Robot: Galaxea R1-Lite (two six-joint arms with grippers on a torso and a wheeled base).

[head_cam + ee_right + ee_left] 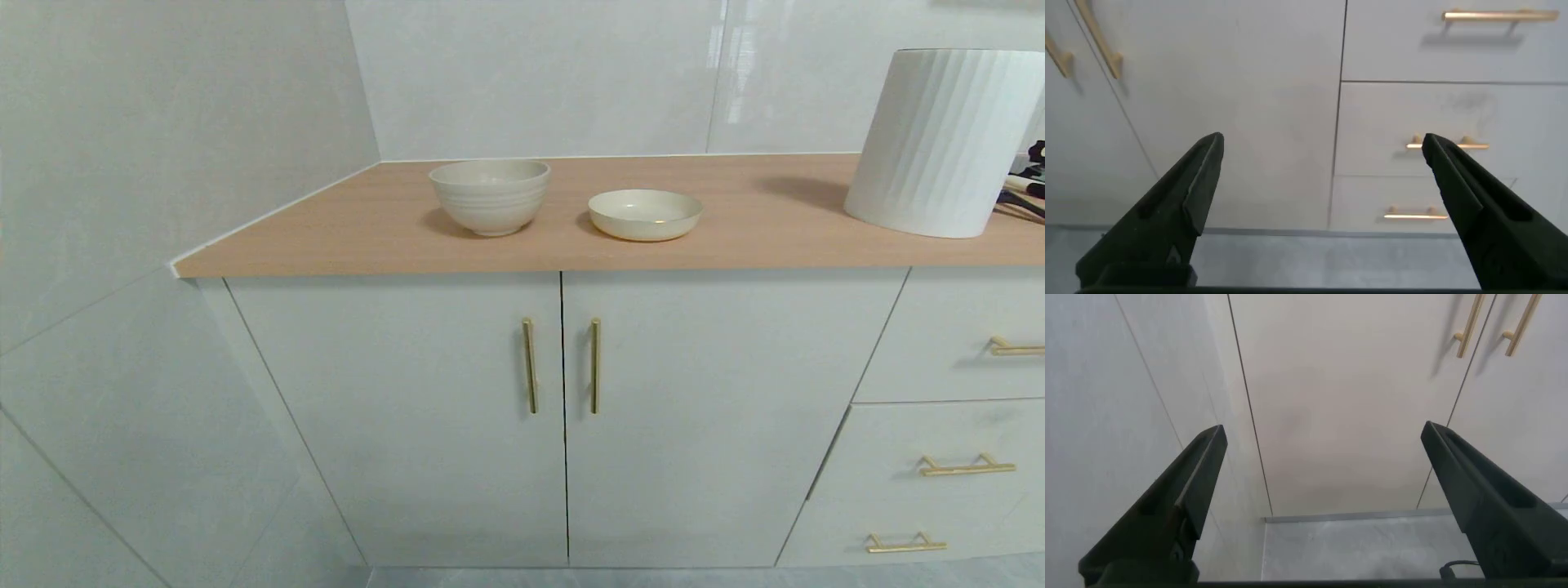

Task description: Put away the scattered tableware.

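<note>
While a ribbed bowl [490, 196] and a shallow dish [645, 214] sit near each other on the worktop [326, 237], the left tool [1323, 429] hangs low before the cabinet doors [1355, 400], spread wide and empty. The right tool [1322, 138], equally wide and empty, faces the drawers [1454, 114].

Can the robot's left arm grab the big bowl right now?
Probably not yet. The left gripper hangs open down by the cabinet door, near the floor, while the bowl sits up on the countertop. Nothing crowds the bowl, so lifting the arm should work.
</note>
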